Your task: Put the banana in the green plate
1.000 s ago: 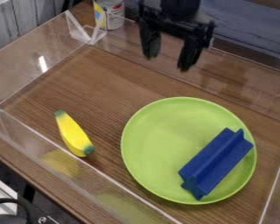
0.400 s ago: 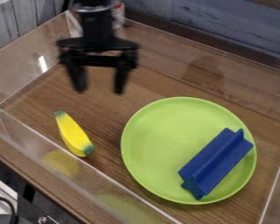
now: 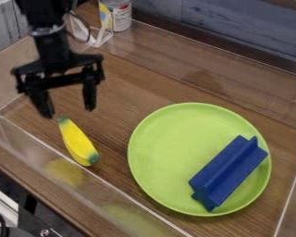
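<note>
Right, your banana (image 3: 77, 142) is lying flat on the wooden table (image 3: 176, 79) near its front-left edge, close to the clear wall (image 3: 40, 162), well apart from the green plate (image 3: 176, 139) where a blue ridged block (image 3: 228, 172) already fills the right side. Your gripper (image 3: 63, 96) hangs just above the banana's far tip, fingers (image 3: 44, 102) spread wide and holding nothing. Come down off-centre and you'd likely clip that tip, skidding the banana against the wall; release too far right and it could perch on the block.

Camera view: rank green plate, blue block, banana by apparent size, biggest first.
1. green plate
2. blue block
3. banana

The block sits nearer the camera than the banana, so that gap may be slightly exaggerated.
</note>
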Controlling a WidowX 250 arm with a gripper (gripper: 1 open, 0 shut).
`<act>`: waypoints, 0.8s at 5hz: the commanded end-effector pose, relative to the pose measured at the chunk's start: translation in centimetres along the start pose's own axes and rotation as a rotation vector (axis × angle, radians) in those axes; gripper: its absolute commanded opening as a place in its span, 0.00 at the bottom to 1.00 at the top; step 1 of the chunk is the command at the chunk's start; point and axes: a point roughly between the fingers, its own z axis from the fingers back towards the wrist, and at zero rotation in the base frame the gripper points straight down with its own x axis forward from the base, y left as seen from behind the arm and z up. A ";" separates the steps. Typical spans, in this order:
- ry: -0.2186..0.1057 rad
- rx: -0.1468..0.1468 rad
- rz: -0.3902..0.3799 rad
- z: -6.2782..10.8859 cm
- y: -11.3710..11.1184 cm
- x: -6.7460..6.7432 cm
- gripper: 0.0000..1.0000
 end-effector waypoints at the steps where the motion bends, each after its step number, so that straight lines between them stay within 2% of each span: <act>1: -0.056 -0.016 0.029 -0.8 0.9 0.2 1.00; 2: -0.066 -0.013 0.051 -2.3 1.1 0.5 1.00; 4: -0.078 -0.001 0.051 -3.8 0.5 0.6 1.00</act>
